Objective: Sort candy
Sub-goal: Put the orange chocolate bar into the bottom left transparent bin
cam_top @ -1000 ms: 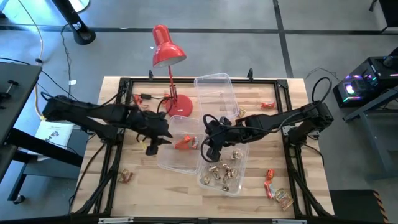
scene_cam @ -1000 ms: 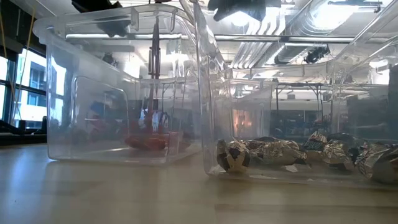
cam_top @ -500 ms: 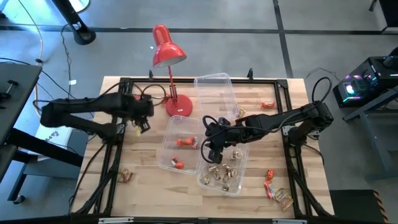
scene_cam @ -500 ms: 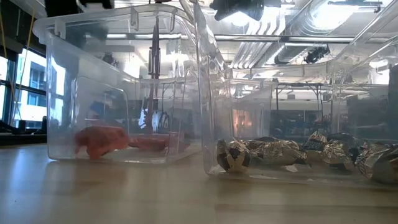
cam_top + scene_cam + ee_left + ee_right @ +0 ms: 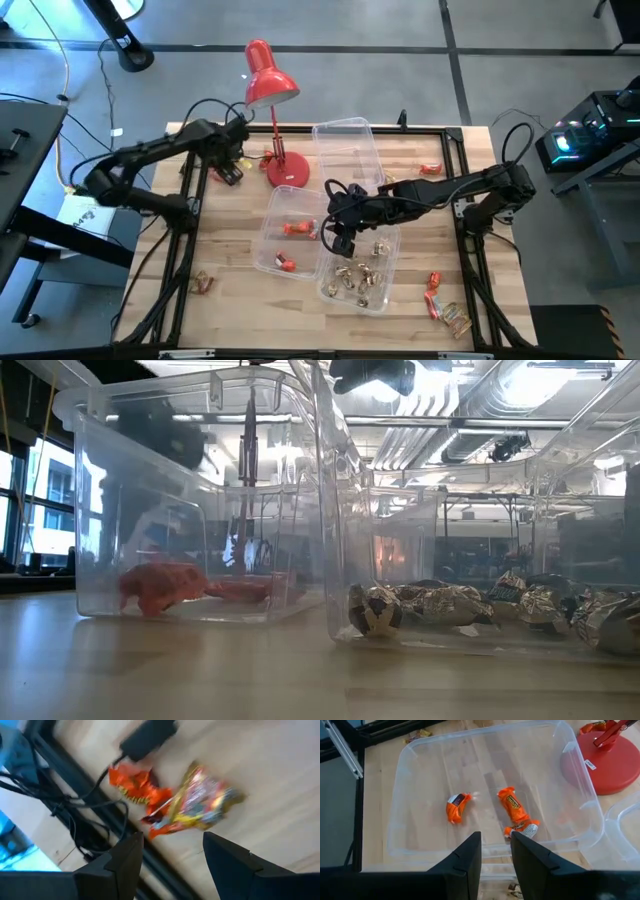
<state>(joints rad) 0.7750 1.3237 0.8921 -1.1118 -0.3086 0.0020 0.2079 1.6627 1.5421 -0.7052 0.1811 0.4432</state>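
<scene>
Hovering with fingers half open, the left hand (image 5: 170, 862) is hanging over two loose candies (image 5: 172, 802) near the surface's (image 5: 230, 310) far left corner, beside the red lamp (image 5: 272, 95). They are looking light, crinkly and slippery; pinching across a wrapper's middle is probably safest, though this view is blurred. The right hand (image 5: 495, 851) is waiting, narrowly parted and empty, above the tub (image 5: 405, 850) holding three orange sweets (image 5: 515, 810).
</scene>
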